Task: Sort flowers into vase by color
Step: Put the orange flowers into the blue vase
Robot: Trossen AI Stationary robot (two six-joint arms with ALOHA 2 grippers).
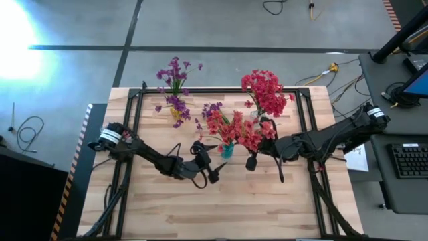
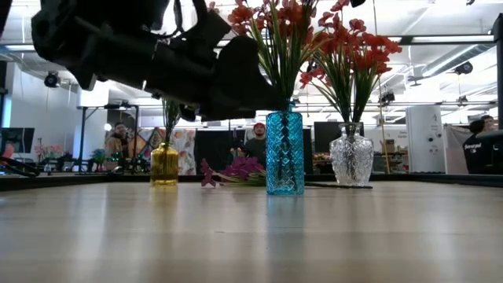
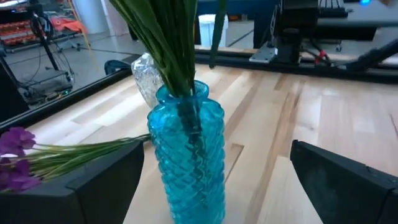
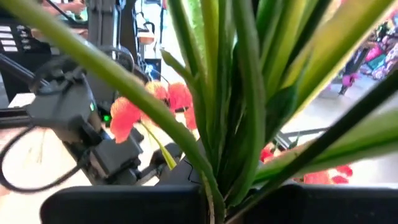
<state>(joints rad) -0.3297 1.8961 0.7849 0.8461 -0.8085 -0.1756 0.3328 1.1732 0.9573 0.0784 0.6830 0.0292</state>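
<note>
A blue vase [image 1: 227, 151] [image 2: 284, 153] [image 3: 186, 155] stands mid-table with red flowers [image 1: 234, 130] rising from it. My left gripper [image 1: 208, 173] [image 3: 214, 155] is open and level on the vase's near left, one finger on each side of it, touching nothing. My right gripper [image 1: 253, 161] [image 4: 214, 205] is up beside the red blossoms, shut on green stems. A yellow vase [image 1: 176, 119] [image 2: 164, 163] holds purple flowers [image 1: 174, 70]. A clear vase [image 2: 351, 157] holds more red flowers [image 1: 265, 92]. A purple sprig [image 2: 236, 168] [image 3: 18, 158] lies flat on the table. My right gripper pinches a bundle of green stems [image 4: 217, 180] of the red flowers between its two fingers, coming in level from the table's right, across the stems. The stems stand roughly upright with red blossoms [image 4: 149, 106] beyond. Their lower end is hidden, so whether it sits in the blue vase cannot be told.
The three vases stand close together across the table's far half. The near half of the wooden table [image 1: 221, 214] is bare boards. A black frame rail [image 1: 214, 90] runs along the far edge. People and shelves show in the room behind.
</note>
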